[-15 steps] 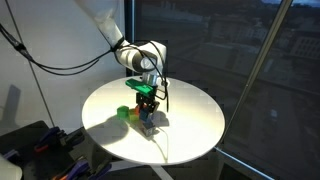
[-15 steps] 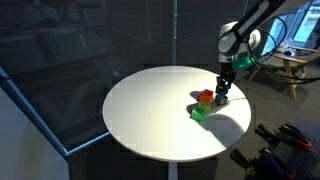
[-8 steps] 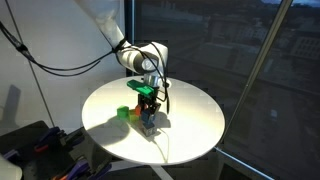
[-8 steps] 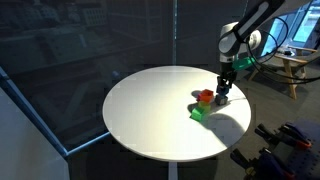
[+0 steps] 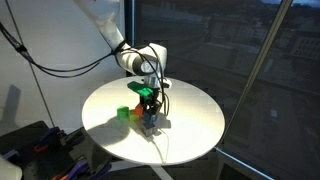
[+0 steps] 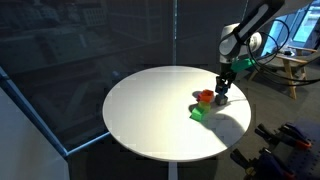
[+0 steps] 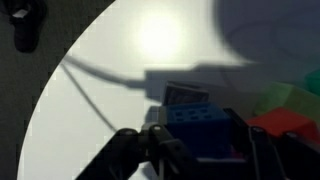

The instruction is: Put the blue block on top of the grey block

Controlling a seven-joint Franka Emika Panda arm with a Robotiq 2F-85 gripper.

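The gripper (image 5: pixel 148 107) is held low over the round white table (image 6: pixel 150 110), pointed straight down. In the wrist view the blue block (image 7: pixel 205 128) is seen between the two fingers (image 7: pixel 128 152), and the grey block (image 7: pixel 186 96) is seen right against its far edge. The jaws are clamped on the blue block. A red cube (image 6: pixel 205 97) and a green cube (image 6: pixel 198 113) are set just beside the gripper.

White jointed arm (image 5: pixel 108 22), rounded white wrist, green bracket (image 5: pixel 147 92), black gripper (image 5: pixel 148 110), thin black cable (image 5: pixel 163 92) looping alongside.
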